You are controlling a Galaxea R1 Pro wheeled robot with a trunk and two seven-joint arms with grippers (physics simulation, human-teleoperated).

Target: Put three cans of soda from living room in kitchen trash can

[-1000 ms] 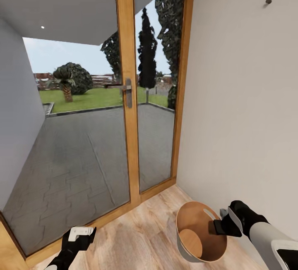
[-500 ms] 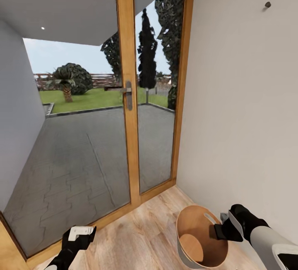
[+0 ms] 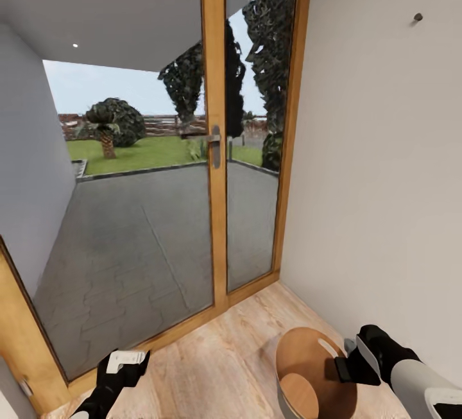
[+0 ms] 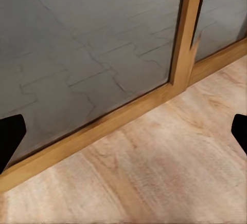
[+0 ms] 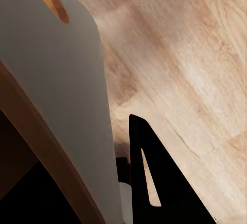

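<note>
Shifted slightly by a camera move, the tash can (image 3: 316, 374) sits near the glass door (image 3: 215, 149), its rim clamped by the right gripper (image 3: 343, 367), left gripper (image 3: 125, 363) apart and empty; cans likely come next.

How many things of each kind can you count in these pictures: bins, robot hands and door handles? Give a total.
Round pale grey bin with coppery brown inside: 1
Robot hands, left hand and right hand: 2
Grey metal door handle: 1
Total: 4
</note>
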